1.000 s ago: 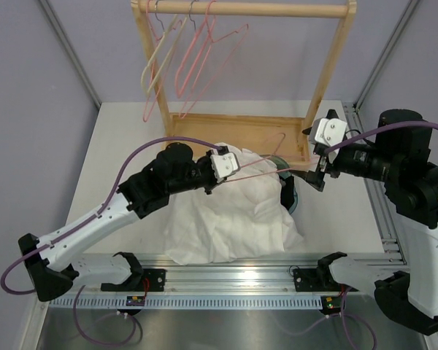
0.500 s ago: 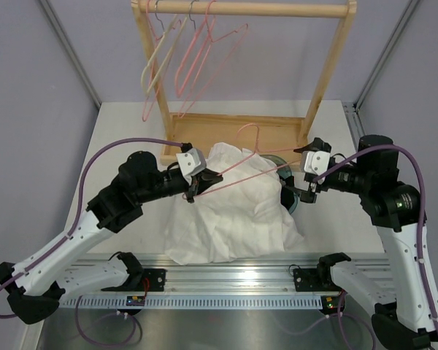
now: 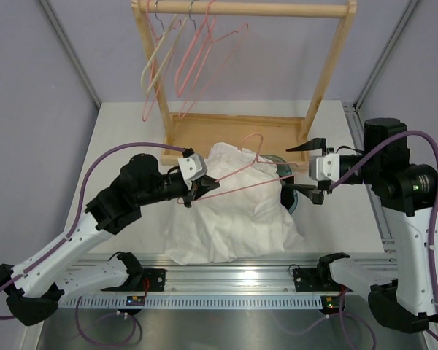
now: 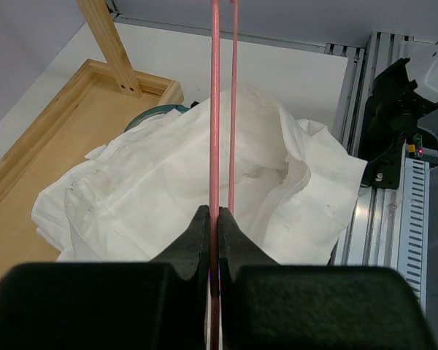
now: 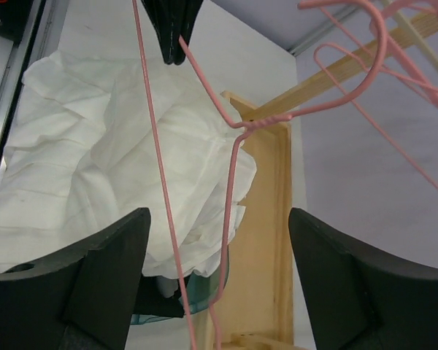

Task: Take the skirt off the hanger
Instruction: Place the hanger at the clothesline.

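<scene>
Pink wire is all we see in the left gripper [image 4: 214, 215]; its jaws are pressed together on one thin bar of the hanger [image 4: 214, 109], with no gap showing between the black fingertips in the left wrist view, and the hanger's second bar runs free just beside the clamped one; from above, the hanger reaches out from this gripper toward the right, with its hook turned up toward the wooden rack [image 3: 328, 58].

We find the right gripper [image 3: 308, 169] spread wide, one finger high and one low in the top view; the hanger's wire lies between them, and they touch neither wire nor cloth; in its own camera the two dark fingers [image 5: 95, 277] frame the hanger.

We see the skirt [image 3: 233, 211], pale and nearly white here, with broad pleats, lying heaped on the table [image 3: 124, 138] and draped over the teal tub [image 4: 153, 114]; it sits under the hanger; whether the wire's far end brushes the top fold we cannot tell, though the bars look bare of cloth.
</scene>
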You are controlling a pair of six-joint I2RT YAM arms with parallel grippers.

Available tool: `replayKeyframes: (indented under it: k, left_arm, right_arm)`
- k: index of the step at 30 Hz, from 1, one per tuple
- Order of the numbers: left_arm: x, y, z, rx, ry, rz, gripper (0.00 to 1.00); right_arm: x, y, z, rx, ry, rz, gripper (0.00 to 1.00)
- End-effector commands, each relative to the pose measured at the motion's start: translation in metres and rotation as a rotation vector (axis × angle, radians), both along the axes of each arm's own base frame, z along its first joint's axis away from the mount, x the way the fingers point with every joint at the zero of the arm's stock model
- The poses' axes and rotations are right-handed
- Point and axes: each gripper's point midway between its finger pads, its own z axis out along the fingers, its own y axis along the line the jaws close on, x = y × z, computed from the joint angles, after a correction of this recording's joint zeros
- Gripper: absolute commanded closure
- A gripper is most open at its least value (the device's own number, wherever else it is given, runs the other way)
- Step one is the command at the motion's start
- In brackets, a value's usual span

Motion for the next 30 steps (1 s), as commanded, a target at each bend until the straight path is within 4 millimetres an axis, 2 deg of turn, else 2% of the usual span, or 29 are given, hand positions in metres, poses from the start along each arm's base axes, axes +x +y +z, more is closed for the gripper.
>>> replayKeyframes:
  k: [1,2,4,6,8,9,10,13,15,16,17,18,20,21,22,24,28,30]
  left_arm:
    - [-0.005,0.000,0.025,-0.063,-0.058,-0.032,1.00]
    - [-0.005,0.000,0.027,-0.067,-0.059,-0.032,1.00]
    - [-0.007,0.001,0.032,-0.075,-0.066,-0.035,1.00]
    - [-0.009,0.002,0.036,-0.084,-0.075,-0.044,1.00]
    - [-0.013,0.002,0.041,-0.097,-0.080,-0.057,1.00]
    - [-0.014,0.002,0.043,-0.102,-0.080,-0.063,1.00]
    - [-0.016,0.002,0.044,-0.106,-0.081,-0.070,1.00]
    - [-0.019,0.003,0.050,-0.126,-0.083,-0.080,1.00]
    - [-0.020,0.004,0.053,-0.139,-0.086,-0.077,1.00]
    - [-0.020,0.005,0.053,-0.141,-0.086,-0.076,1.00]
    - [-0.019,0.005,0.053,-0.142,-0.086,-0.072,1.00]
    - [-0.018,0.006,0.052,-0.142,-0.082,-0.066,1.00]
    - [-0.014,0.007,0.050,-0.140,-0.083,-0.049,1.00]
    - [-0.010,0.008,0.049,-0.138,-0.081,-0.034,1.00]
    - [-0.007,0.008,0.048,-0.137,-0.081,-0.026,1.00]
    - [0.002,0.010,0.047,-0.136,-0.082,0.009,1.00]
    - [0.025,0.010,0.042,-0.122,-0.077,0.078,1.00]
    - [0.038,0.010,0.044,-0.121,-0.081,0.118,0.92]
  right_arm:
    - [0.007,-0.011,-0.028,-0.023,0.213,-0.148,0.15]
    - [0.008,-0.011,-0.035,-0.048,0.208,-0.135,0.14]
    - [-0.002,-0.013,-0.048,-0.085,0.287,-0.115,0.14]
    - [0.003,-0.015,-0.061,-0.126,0.335,-0.114,0.15]
    - [0.018,-0.020,-0.070,-0.138,0.365,-0.202,0.17]
    - [0.033,-0.021,-0.073,-0.126,0.326,-0.238,0.17]
    - [0.041,-0.026,-0.076,-0.137,0.308,-0.281,0.16]
    - [0.046,-0.025,-0.089,-0.143,0.309,-0.285,0.18]
    - [0.050,-0.023,-0.097,-0.153,0.350,-0.275,0.27]
    - [0.049,-0.021,-0.099,-0.150,0.369,-0.261,0.35]
    - [0.049,-0.019,-0.100,-0.150,0.382,-0.249,0.55]
    - [0.043,-0.018,-0.097,-0.147,0.397,-0.230,0.65]
    - [0.028,-0.011,-0.088,-0.123,0.389,-0.148,0.78]
    - [0.021,-0.010,-0.082,-0.111,0.399,-0.133,0.88]
    - [0.017,-0.008,-0.076,-0.098,0.397,-0.118,0.93]
    - [0.014,-0.009,-0.067,-0.091,0.376,-0.130,1.00]
    - [0.015,-0.019,-0.063,-0.098,0.364,-0.216,1.00]
    - [0.016,-0.024,-0.062,-0.089,0.397,-0.285,1.00]
